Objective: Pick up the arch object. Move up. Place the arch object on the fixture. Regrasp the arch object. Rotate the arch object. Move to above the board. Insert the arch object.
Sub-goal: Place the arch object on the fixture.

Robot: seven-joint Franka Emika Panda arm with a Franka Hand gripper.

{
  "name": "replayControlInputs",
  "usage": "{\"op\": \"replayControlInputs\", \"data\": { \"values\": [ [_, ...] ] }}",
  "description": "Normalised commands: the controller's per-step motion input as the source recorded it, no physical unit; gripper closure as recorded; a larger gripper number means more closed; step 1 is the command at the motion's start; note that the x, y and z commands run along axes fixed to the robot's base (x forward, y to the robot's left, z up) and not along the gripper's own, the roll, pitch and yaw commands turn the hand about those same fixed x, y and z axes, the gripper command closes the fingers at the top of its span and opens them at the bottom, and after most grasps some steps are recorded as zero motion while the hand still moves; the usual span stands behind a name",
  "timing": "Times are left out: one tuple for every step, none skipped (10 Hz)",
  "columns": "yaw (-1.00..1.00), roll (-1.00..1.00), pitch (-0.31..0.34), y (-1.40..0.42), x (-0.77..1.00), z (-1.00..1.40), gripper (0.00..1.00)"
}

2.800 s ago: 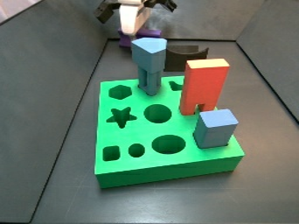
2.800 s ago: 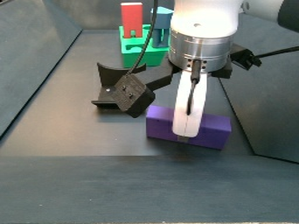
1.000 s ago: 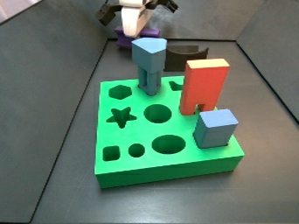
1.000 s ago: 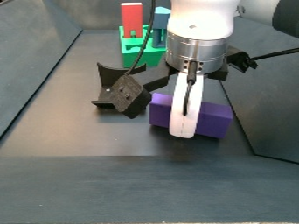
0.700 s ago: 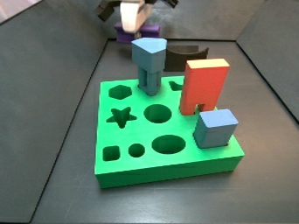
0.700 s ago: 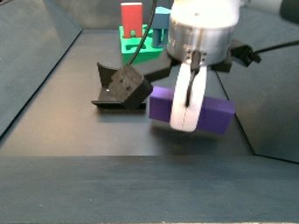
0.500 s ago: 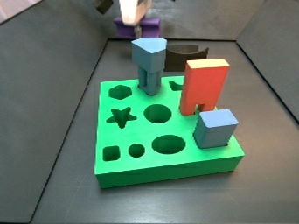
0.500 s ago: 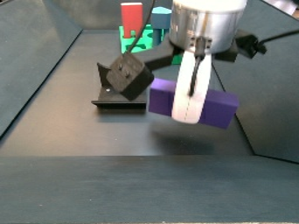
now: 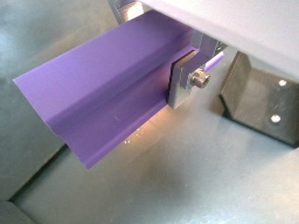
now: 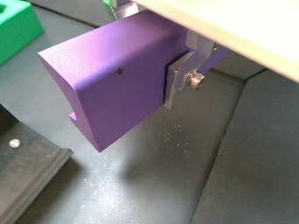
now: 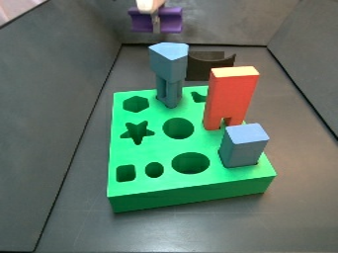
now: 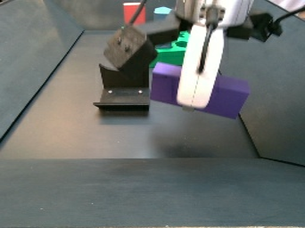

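My gripper (image 12: 194,93) is shut on the purple arch object (image 12: 220,92) and holds it in the air, above the floor and to the right of the fixture (image 12: 119,87). In both wrist views one silver finger (image 9: 180,81) (image 10: 176,79) presses flat on the side of the arch object (image 9: 107,89) (image 10: 117,83); the other finger is hidden behind it. In a side view the gripper (image 11: 154,16) with the purple piece is high at the back, beyond the green board (image 11: 145,173). The fixture (image 11: 205,65) stands behind the board, partly hidden.
On the board stand a grey-blue pentagon post (image 11: 168,67), a red-orange block (image 11: 231,94) and a blue block (image 11: 244,144); star, round and hexagon holes are open. Dark walls close in the floor. The fixture (image 10: 24,173) and a board corner (image 10: 17,30) show in a wrist view.
The gripper has risen with the arch object in it. The piece has left the floor and now hangs well above it. The pieces on the board have not moved.
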Motion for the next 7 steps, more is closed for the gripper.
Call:
{"op": "replayControlInputs", "data": {
  "values": [
    [0.01, 0.05, 0.073, 0.0, -0.02, 1.0, 1.0],
    [0.01, 0.07, 0.092, 0.0, -0.02, 1.0, 1.0],
    [0.02, 0.08, 0.111, -0.01, -0.03, 1.0, 1.0],
    [0.02, 0.08, 0.11, -0.01, -0.03, 1.0, 1.0],
    [0.02, 0.08, 0.107, -0.01, -0.03, 1.0, 1.0],
    [0.02, 0.07, 0.101, 0.0, -0.03, 0.87, 1.0],
    [0.02, 0.07, 0.102, 0.0, -0.02, 0.75, 1.0]
  ]
}}
